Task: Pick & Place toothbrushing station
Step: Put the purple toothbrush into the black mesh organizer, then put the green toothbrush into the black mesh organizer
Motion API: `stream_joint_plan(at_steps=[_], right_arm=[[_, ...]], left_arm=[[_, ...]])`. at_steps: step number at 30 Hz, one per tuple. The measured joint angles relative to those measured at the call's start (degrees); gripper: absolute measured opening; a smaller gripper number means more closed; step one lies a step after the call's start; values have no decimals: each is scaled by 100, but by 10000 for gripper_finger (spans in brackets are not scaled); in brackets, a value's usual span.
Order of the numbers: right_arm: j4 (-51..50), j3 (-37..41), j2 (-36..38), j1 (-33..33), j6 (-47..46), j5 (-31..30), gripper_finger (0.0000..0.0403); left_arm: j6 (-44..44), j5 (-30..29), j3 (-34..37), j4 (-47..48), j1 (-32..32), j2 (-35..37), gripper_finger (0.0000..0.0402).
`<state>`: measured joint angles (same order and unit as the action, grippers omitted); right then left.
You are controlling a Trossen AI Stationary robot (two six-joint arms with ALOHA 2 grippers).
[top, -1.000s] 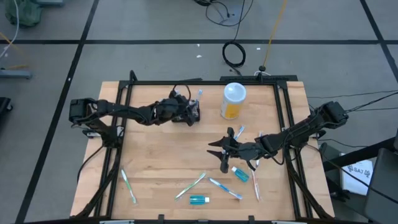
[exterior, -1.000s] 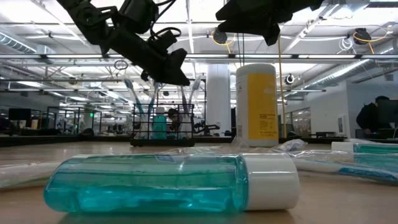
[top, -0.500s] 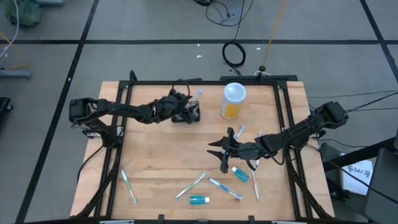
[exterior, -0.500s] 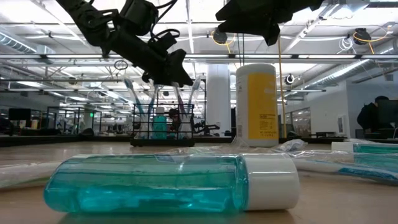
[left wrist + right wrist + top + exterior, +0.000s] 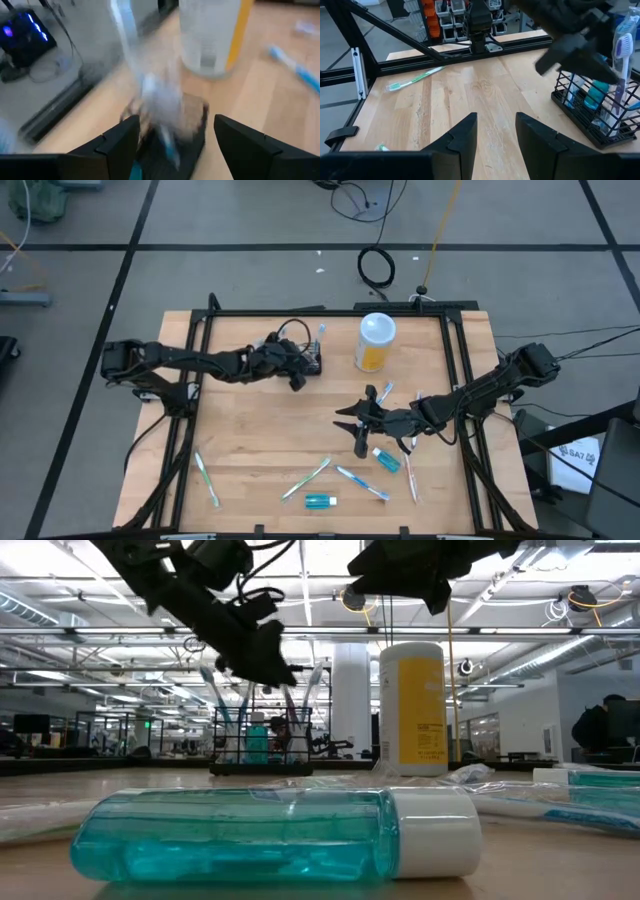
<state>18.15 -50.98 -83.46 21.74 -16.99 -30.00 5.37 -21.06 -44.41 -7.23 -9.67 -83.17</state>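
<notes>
Toothbrushing station (image 5: 312, 360) just beyond open left end effector (image 5: 297, 376).

The table (image 5: 260, 440) is pale wood with visible grain; the toothbrushing station (image 5: 597, 117) beside the left gripper (image 5: 577, 55) is thin black wire.

Bright even overhead light, left wrist view seemingly motion-blurred

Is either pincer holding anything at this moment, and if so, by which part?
Nothing is held. The left pincer is open over the toothbrushing station, gripping nothing. The right pincer is open and empty above mid-table.
</notes>
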Motion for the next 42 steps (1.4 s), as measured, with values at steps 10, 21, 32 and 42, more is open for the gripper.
stream_joint_plan(at_steps=[10,21,32,42], right_arm=[[-53,0,0,0,-13,2,130],[-92,0,0,1,-35,2,130],[-84,0,0,0,131,2,130],[209,0,0,-166,1077,1,130]], left_arm=[[669,1437,14,1553,759,1011,264],[2885,2613,7,4065,2128,1068,264],[5743,2473,7,5248,3608,1071,264],[7678,1846,7,5242,4978,1071,264]])
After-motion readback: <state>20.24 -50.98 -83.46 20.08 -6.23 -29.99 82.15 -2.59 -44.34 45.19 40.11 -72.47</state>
